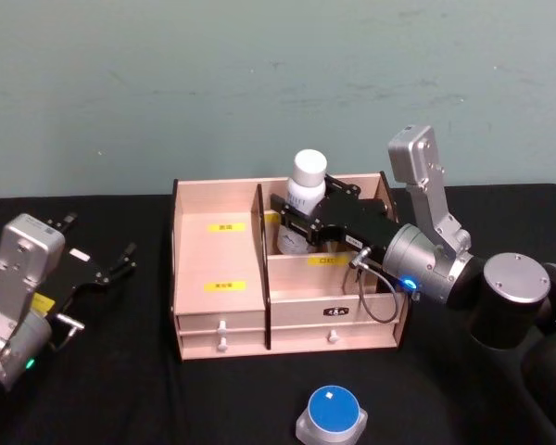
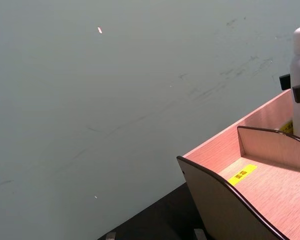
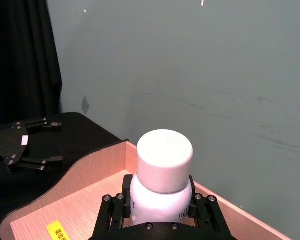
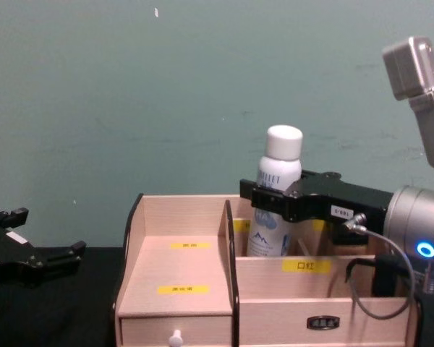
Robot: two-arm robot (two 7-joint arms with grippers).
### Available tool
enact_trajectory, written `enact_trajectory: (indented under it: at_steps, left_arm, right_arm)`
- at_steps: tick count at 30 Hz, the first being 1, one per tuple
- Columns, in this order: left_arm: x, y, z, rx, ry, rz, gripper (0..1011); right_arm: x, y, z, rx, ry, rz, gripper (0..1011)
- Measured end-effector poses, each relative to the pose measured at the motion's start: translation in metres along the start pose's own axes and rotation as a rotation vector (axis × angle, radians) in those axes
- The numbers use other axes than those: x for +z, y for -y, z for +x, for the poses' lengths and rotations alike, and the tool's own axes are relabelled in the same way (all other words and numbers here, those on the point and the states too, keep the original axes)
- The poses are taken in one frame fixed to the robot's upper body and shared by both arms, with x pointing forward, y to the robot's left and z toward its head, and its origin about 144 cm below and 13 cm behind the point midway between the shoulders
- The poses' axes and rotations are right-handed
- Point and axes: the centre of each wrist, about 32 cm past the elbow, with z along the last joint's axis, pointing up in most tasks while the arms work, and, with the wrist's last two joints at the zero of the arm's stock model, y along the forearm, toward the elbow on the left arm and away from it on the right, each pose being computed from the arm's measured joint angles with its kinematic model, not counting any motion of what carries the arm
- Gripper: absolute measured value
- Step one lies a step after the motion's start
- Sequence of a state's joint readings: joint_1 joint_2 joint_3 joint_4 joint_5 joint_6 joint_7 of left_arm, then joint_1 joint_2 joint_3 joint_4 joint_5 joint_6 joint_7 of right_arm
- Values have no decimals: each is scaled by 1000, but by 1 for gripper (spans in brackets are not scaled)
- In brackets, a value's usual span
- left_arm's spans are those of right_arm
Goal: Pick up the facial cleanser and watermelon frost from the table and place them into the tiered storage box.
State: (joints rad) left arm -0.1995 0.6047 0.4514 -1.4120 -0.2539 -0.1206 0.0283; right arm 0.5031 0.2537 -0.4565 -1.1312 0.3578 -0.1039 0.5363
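Over the back right of the box (image 1: 199,264), the right gripper (image 1: 306,211) is gripping the cleanser (image 1: 308,171), a white bottle with a white cap; its jaws are closing on the bottle's body just under the shoulder, one on each side; the bottle is standing upright, its lower part sunk into the rear compartment just right of the tall divider (image 1: 262,243); whether its base is touching the compartment floor I cannot tell.

From chest height the right gripper (image 4: 275,199) is reaching in from the right, and the cleanser (image 4: 283,155) is rising well above the box (image 4: 195,271) walls; from the right wrist, the cleanser (image 3: 165,155) is sitting between the black jaws of the right gripper (image 3: 159,212), above the box (image 3: 90,197) floor.

In front of the box, well apart from it, a blue-lidded jar (image 1: 332,414) is sitting on the black bench (image 1: 120,389).

The left gripper (image 1: 93,243) is waiting low at the left of the box, apart from it; its jaws are standing wide.
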Motion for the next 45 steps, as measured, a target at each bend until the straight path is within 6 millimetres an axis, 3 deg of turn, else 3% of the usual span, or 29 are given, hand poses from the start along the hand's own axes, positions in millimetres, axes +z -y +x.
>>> enact_trajectory:
  at_steps: [37,45]
  left_arm:
    - [0,0,0,0,0,0,1010]
    - [0,0,0,0,0,0,1009]
  right_arm:
    - [-17,3,-4,11,-30,-49,601]
    - [-16,3,-4,13,-30,-48,823]
